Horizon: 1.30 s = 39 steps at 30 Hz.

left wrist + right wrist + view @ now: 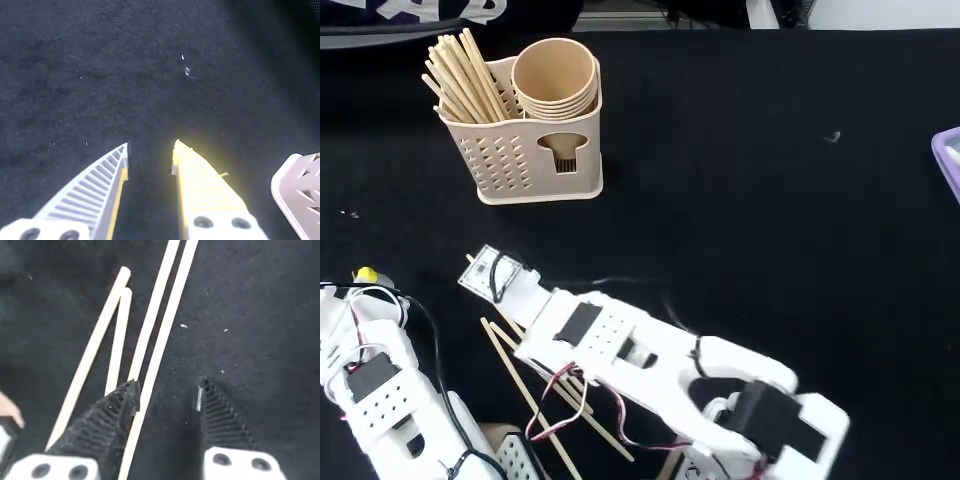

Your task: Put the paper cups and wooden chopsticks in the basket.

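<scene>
A beige perforated basket (530,160) stands at the back left, holding a bundle of wooden chopsticks (460,65) and a stack of paper cups (555,75). Several loose chopsticks (535,400) lie on the black cloth at the front, partly under my right arm (620,350). My right gripper (167,385) hangs open just above those chopsticks (160,335); one black finger covers a stick and the other is over bare cloth. At the front left, my left gripper (151,145) is open over bare cloth, its yellow fingertip (365,275) pointing towards the back.
A purple object (948,160) pokes in at the right edge. The perforated basket (300,195) sits some way off from the left gripper. A small tan object (498,436) lies at the front between the arms. Open black cloth spreads right of the basket.
</scene>
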Motion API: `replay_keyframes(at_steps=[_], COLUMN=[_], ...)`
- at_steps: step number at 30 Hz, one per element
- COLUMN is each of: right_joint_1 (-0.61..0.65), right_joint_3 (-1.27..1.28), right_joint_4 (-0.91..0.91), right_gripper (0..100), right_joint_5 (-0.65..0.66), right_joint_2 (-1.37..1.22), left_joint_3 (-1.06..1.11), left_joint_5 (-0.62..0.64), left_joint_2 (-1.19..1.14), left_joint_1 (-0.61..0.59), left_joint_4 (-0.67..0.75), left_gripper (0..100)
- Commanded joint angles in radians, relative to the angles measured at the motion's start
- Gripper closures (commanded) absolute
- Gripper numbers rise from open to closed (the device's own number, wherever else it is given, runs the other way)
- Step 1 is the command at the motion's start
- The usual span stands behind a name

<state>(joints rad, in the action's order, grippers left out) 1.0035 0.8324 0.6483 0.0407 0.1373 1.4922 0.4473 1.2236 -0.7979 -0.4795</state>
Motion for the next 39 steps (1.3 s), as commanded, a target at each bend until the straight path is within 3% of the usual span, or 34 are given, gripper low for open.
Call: replay_keyframes(at_steps=[1, 9, 23, 28, 39], right_joint_1=[0.046, 0.074, -0.014, -0.009, -0.097], right_joint_3=[-0.002, -0.004, -0.232, -0.236, -0.234], right_joint_4=[-0.011, -0.120, 0.146, 0.161, 0.178], right_gripper=[80.7, 80.7, 81.4, 99.3, 98.8], right_joint_5=[-0.034, -0.034, -0.031, 0.005, 0.012], right_joint_2=[0.107, -0.042, -0.228, -0.236, -0.228], left_joint_3=[-0.077, -0.077, -0.076, -0.076, -0.074], left_joint_5=[0.006, 0.006, 0.005, 0.005, 0.005], left_joint_2=[0.008, 0.012, 0.014, 0.014, 0.015], left_joint_1=[-0.004, -0.002, -0.002, -0.002, -0.002], left_joint_4=[0.021, 0.021, 0.020, 0.020, 0.021], left_gripper=[85, 85, 85, 85, 85])
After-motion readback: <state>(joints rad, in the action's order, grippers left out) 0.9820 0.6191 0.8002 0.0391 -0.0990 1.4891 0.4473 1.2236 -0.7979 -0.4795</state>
